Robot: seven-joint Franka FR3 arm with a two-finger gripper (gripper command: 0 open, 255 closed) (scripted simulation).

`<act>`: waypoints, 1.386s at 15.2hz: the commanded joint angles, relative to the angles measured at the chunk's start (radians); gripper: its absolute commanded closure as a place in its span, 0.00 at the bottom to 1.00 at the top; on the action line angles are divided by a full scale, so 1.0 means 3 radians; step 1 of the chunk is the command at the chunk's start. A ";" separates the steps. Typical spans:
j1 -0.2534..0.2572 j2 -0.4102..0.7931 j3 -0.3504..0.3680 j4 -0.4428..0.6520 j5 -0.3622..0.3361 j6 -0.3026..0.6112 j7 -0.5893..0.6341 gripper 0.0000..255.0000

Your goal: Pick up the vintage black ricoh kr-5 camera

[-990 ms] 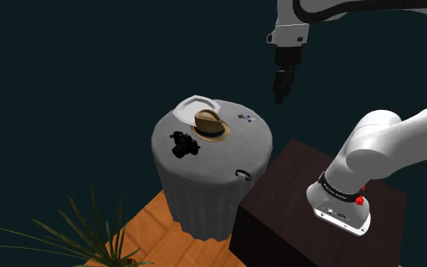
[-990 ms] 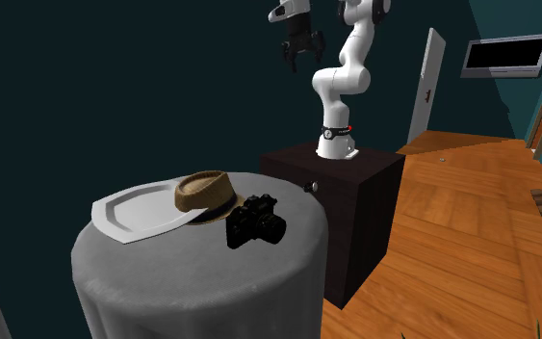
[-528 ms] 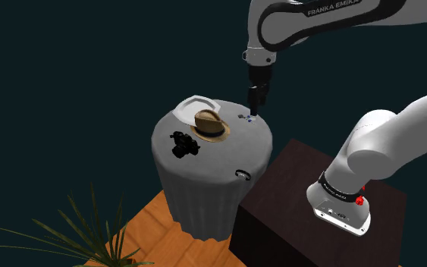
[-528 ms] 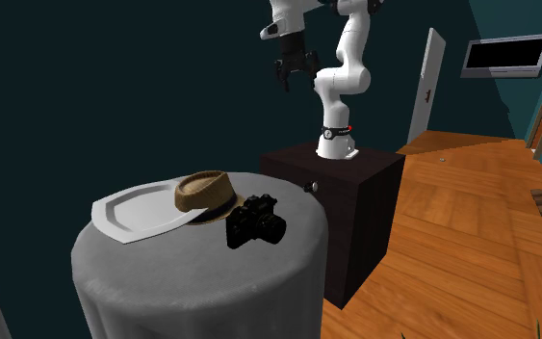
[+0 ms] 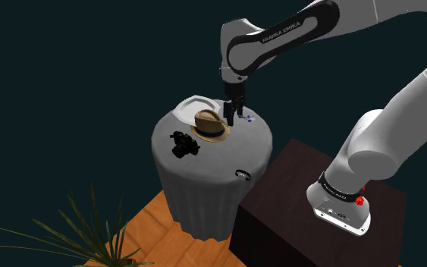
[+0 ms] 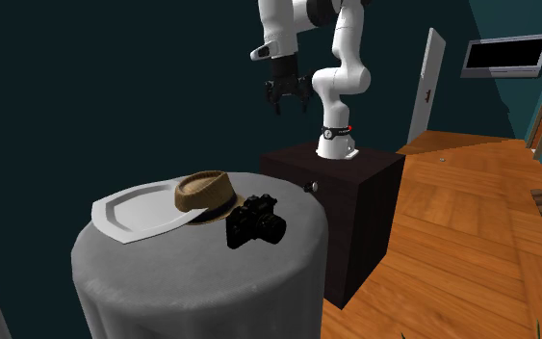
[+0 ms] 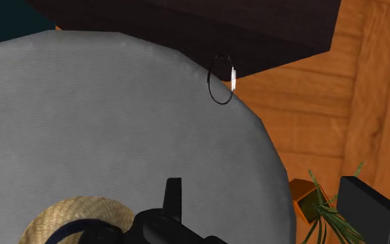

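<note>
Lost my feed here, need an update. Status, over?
Black two-finger gripper open, above the grey round table, empty. Black camera untouched beside tan straw hat. Hat may crowd approach.

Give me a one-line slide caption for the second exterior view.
Franka arm's black hand hangs open over a round grey table holding a black camera, tan hat and white tray.

Table cover [image 5: 204,178] — grey cloth, matt, finely textured, hanging in soft folds. Hat [image 5: 210,125]: coarse woven straw with a dark, smooth band [image 6: 213,206]. Tray [image 6: 129,214]: white, smooth, slight sheen. Camera [image 6: 254,223]: black, mostly matt. Floor [image 6: 471,221] — warm wood planks, polished. Stand [image 6: 355,178]: dark brown, dull finish. Arm [image 5: 386,144]: white, smooth, glossy shell.
</note>
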 commanded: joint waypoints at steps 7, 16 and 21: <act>0.0079 0.1036 0.0104 0.0552 -0.0165 0.0548 0.0127 0.00; 0.0242 0.2204 0.0100 0.1521 -0.0436 0.0799 0.0297 0.00; 0.0305 0.2607 0.0076 0.1872 -0.0510 0.0865 0.0334 0.00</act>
